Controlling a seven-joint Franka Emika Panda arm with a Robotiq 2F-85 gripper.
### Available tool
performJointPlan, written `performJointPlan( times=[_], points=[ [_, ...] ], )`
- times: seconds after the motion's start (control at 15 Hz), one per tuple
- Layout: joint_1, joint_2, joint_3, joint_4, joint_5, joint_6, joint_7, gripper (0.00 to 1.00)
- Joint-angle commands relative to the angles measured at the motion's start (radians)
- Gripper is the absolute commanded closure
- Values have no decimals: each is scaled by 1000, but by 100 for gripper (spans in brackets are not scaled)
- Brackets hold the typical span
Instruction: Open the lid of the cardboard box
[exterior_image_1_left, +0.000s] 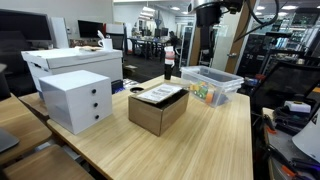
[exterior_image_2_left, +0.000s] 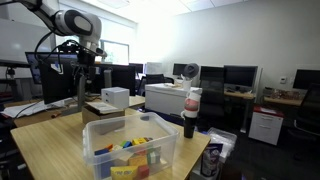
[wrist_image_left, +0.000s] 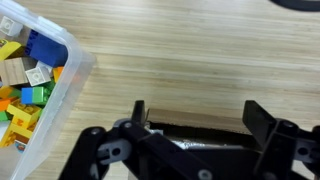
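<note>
- Sitting slightly ajar on the cardboard box (exterior_image_1_left: 155, 115), the lid (exterior_image_1_left: 160, 95) is showing a dark gap under its edge, but by my judgement no part of the opening is done.
- The box is standing on the wooden table (exterior_image_1_left: 200, 140), between the white drawer unit (exterior_image_1_left: 75, 100) and the clear plastic tub (exterior_image_1_left: 228, 92).
- The Franka arm (exterior_image_2_left: 70, 22) is hanging high above the table, well apart from the box.
- The gripper (wrist_image_left: 198, 118) is pointing down at bare tabletop beside the tub, its jaws spread wide and grasping nothing.
- Reaching the box, catching a lid edge and lifting it are all remaining.
</note>
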Motion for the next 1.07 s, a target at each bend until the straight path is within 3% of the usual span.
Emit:
performJointPlan(
  times=[0.0,0.4,0.73,0.87,0.93,1.0],
  points=[
    [-16,14,-5,-29,24,63,9,0],
    [-15,61,-11,-79,66,152,-5,0],
    [-9,116,-12,-125,147,304,-69,0],
    [-5,135,-7,-137,181,338,-86,16],
    [-4,140,-5,-143,193,349,-90,29],
    [-3,146,-2,-146,204,357,-92,17]
  ],
)
